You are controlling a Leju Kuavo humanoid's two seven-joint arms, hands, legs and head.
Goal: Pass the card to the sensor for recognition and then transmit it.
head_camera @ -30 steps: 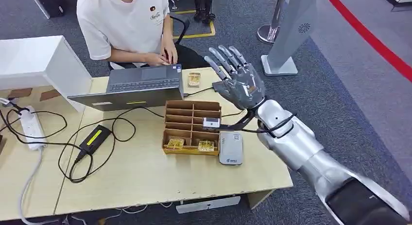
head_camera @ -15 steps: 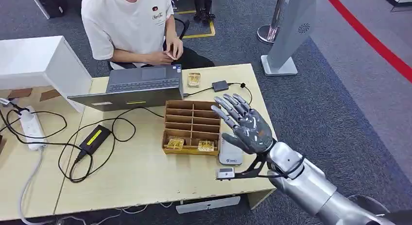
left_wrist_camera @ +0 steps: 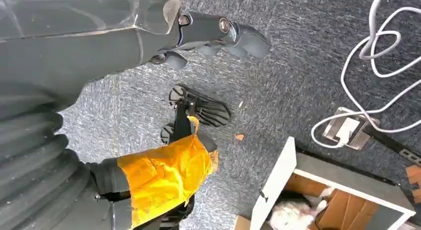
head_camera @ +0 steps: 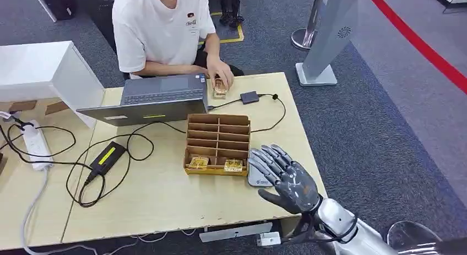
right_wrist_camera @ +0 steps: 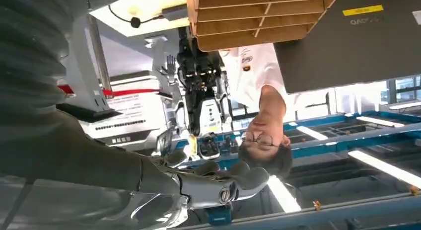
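Hovering with fingers spread and holding nothing, the right hand [head_camera: 286, 180] sits over the sensor [head_camera: 259, 175] at the counter [head_camera: 165, 200] edge; cards [head_camera: 233, 165] lie in the box [head_camera: 217, 142] just beyond its fingertips, well apart from the left hand [left_wrist_camera: 218, 38].

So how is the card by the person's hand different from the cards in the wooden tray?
The far card lies loose on the table beside the laptop, with the person's hand touching it. The two tray cards sit untouched in the wooden tray's nearest row. All look yellowish.
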